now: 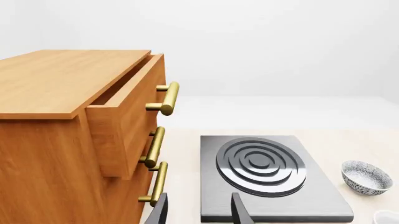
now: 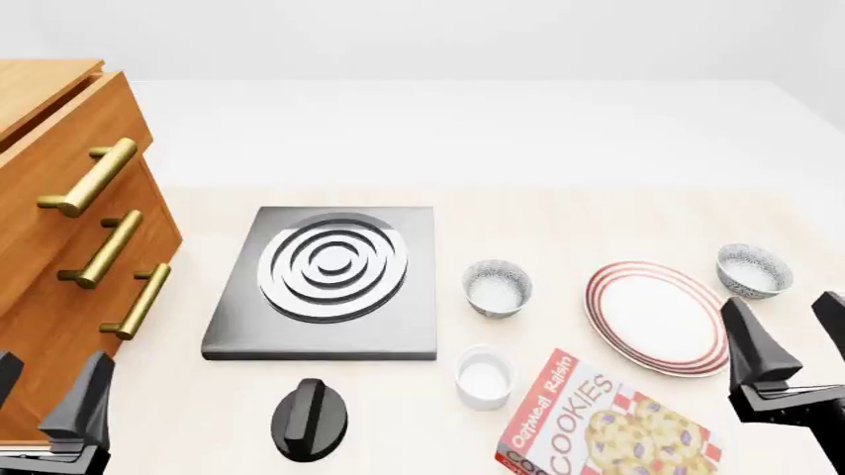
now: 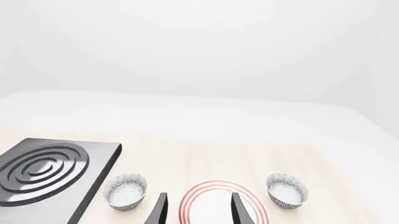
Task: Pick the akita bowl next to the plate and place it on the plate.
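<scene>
Resting on the pale tabletop (image 2: 595, 213), the plate (image 2: 656, 315) lies toward the right, with two look-alike speckled bowls flanking it. The akita bowl (image 2: 754, 269) sits just beside the plate's far-right rim, upright — not touching it as far as the front view shows. The second bowl (image 2: 498, 287) stands farther off on the plate's left, near the stove burner (image 2: 327, 280). A plain white cup (image 2: 484, 376) and a cookies box (image 2: 601, 424) lie nearer the arms, with a black knob (image 2: 311, 420) further left. A wooden drawer cabinet (image 2: 66, 247) fills the left edge, its top drawer pulled slightly out. The right tool (image 2: 797, 341) hovers near the plate with fingers spread and nothing between them; the left tool (image 2: 43, 396) — low beside the cabinet — is likewise parted and empty.
</scene>
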### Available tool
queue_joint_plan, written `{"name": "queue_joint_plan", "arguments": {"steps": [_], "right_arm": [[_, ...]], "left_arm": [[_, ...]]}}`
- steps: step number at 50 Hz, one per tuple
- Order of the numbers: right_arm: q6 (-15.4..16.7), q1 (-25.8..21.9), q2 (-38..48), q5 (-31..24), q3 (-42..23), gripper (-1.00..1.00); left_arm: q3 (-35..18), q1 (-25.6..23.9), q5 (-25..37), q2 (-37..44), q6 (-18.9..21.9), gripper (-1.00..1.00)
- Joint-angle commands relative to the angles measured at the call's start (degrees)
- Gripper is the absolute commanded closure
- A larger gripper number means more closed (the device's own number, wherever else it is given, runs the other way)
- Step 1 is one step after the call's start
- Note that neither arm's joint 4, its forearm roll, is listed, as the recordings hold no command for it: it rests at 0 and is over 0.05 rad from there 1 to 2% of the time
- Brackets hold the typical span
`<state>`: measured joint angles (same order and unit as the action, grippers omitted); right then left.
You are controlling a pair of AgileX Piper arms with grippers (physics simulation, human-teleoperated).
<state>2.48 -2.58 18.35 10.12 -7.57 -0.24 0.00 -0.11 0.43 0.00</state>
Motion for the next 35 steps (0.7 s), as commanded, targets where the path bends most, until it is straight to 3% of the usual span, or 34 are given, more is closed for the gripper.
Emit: {"name": "queue_joint_plan", "arguments": {"steps": [1, 6, 35], "right_arm": [[0.74, -0.72, 6.02, 3.61, -2.01, -1.00], [-0.30, -0.89, 11.02, 5.52, -3.08, -1.00], [1.17, 0.47, 25.05, 14.18, -7.37, -1.00]], "left_arm": [[0.00, 0.00, 0.00, 0.00, 0.00, -1.00], [0.00, 0.00, 0.00, 0.00, 0.00, -1.00], [0.00, 0.00, 0.00, 0.00, 0.00, -1.00]]}}
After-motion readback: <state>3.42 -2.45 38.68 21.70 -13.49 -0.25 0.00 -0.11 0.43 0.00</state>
